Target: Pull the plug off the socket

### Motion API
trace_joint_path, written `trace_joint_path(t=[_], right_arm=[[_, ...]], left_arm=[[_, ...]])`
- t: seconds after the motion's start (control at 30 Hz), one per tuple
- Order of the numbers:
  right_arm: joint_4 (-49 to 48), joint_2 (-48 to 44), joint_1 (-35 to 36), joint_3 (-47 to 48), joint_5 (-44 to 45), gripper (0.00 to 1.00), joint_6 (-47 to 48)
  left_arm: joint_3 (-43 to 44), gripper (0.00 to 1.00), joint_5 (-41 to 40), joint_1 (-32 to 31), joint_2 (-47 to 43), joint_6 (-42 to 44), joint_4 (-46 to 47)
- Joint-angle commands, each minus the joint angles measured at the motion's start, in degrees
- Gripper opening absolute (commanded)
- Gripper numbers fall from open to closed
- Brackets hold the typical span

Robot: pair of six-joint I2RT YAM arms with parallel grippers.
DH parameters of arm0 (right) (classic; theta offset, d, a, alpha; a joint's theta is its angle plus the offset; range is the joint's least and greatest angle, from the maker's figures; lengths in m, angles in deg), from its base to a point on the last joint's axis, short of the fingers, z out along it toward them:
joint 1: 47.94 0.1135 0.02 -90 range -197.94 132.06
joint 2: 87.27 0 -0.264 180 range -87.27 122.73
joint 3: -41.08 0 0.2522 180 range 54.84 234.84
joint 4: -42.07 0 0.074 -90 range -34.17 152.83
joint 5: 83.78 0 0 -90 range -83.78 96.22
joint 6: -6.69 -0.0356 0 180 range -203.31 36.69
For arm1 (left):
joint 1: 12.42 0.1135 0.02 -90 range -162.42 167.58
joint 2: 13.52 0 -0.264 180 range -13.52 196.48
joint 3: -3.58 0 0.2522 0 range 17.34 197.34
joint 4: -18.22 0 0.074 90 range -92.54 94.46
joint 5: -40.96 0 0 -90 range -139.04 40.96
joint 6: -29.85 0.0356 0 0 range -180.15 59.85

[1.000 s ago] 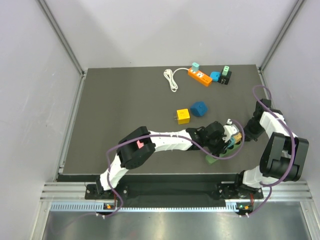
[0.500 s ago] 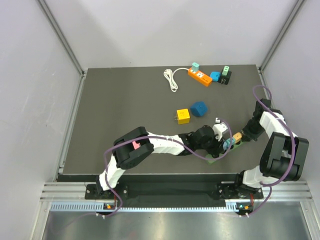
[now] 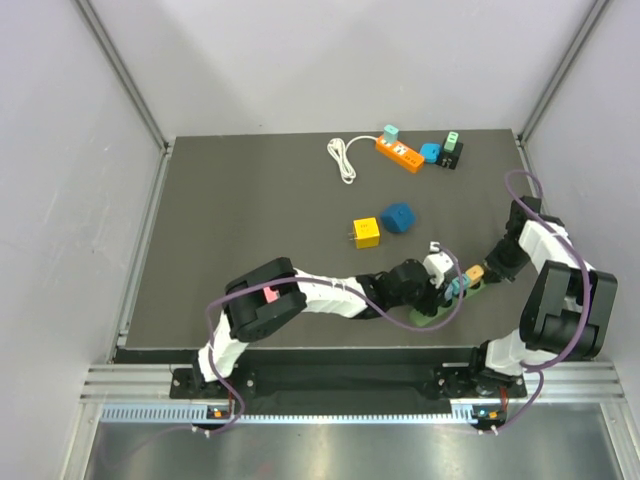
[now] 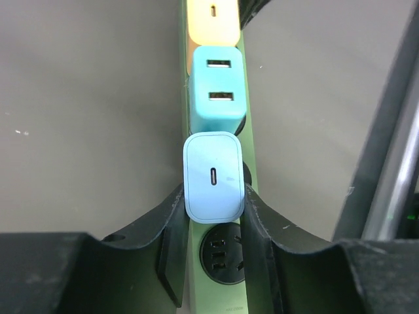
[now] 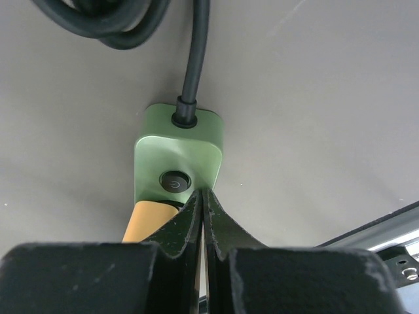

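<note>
Left wrist view: left gripper (image 4: 213,204) is clamping narrowly on the pale plug (image 4: 213,171), seated in the green strip (image 4: 253,152) at the table's (image 3: 250,200) 5 o'clock. Right gripper (image 5: 201,204), fully closed, is touching the strip's end.

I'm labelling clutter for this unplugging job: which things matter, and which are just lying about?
In the job: green power strip, pale charger gripped by the left end effector, right end effector.
Lying about: orange power strip, white cable, yellow adapter, blue adapter.
</note>
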Motion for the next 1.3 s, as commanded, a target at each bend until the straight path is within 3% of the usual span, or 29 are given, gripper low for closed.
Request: trace_joint_path(t=[0.0,0.07,0.17,0.23,0.37,0.43,0.53,0.6,0.7,0.97,1.0,1.1,1.27], right_arm=[[-7.2,7.4,0.0,-5.6,3.6,0.00,-0.7],[-7.3,7.2,0.0,-5.6,3.5,0.00,-0.7],[-7.1,7.1,0.0,-5.4,3.2,0.00,-0.6],[-7.0,7.1,-0.1,-5.3,3.1,0.00,-0.5],[-6.9,6.7,0.0,-5.1,2.6,0.00,-0.2],[-6.7,6.3,0.0,-5.0,2.3,0.00,0.0],[-6.0,5.2,0.0,-4.4,1.2,0.00,0.7],[-4.9,3.0,-0.1,-4.0,0.7,0.00,0.9],[-2.7,-1.5,0.0,-2.4,1.1,0.00,1.4],[4.1,-12.6,-0.1,1.7,0.9,0.28,2.8],[3.9,-13.1,-0.2,1.7,0.2,0.39,3.0],[2.5,-12.3,-0.3,1.5,-2.7,0.50,4.2],[-0.5,-8.3,-0.4,0.5,-4.2,0.44,4.5]], left_arm=[[-1.2,0.00,7.2,1.9,-10.4,-6.2,5.0],[1.5,0.00,-1.7,-1.5,-10.5,2.9,-0.2],[5.7,0.00,-8.9,-5.3,-8.8,13.1,-6.6],[5.7,0.00,-11.0,-5.7,-8.8,15.3,-7.0],[5.3,0.00,-5.7,-5.6,-8.2,16.8,-8.0],[5.6,0.00,1.1,-5.3,-7.7,16.2,-8.2],[5.1,0.00,10.8,-2.9,-7.4,8.5,-6.2],[3.6,0.00,12.2,-1.6,-7.2,5.9,-3.3],[5.0,0.00,10.7,-1.6,-5.8,6.5,-6.1],[3.8,0.00,3.8,-1.4,-6.0,7.9,-7.7],[3.6,0.00,3.3,-1.4,-6.0,8.0,-7.9],[3.0,0.00,3.2,-1.3,-6.3,8.2,-7.1],[3.5,0.00,3.3,-1.3,-6.3,8.6,-7.7]])
